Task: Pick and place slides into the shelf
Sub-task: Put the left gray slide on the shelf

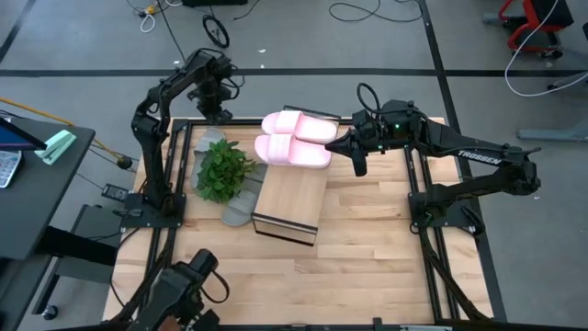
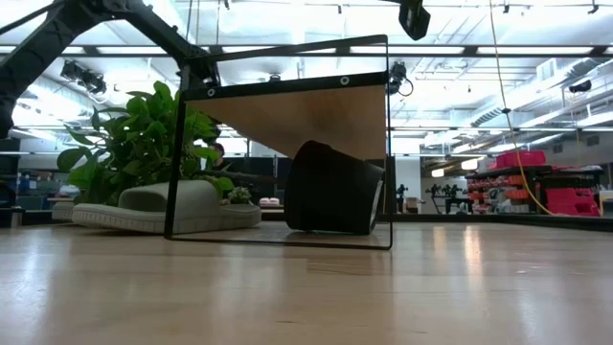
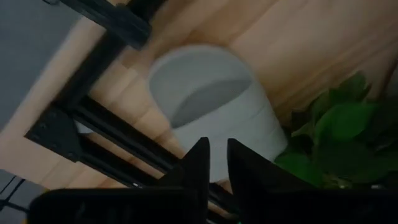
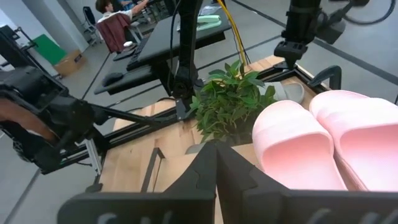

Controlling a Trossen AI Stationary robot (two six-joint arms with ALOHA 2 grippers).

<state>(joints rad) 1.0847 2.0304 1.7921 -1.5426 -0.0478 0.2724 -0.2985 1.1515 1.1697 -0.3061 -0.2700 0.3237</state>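
Pink slides [image 1: 296, 140] sit on the shelf [image 1: 289, 204]; right gripper [image 1: 356, 162] hovers pinched together, left gripper [image 1: 219, 115] nearly closed too.

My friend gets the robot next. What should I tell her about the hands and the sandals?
Left gripper: fingers nearly together, empty, above a grey sandal at the table's far left edge.
Right gripper: shut, empty, beside the two pink sandals.
The pink pair lies at the far end of the shelf; another grey sandal lies by the plant.
The pink pair looks shelved; the two grey ones seem left.
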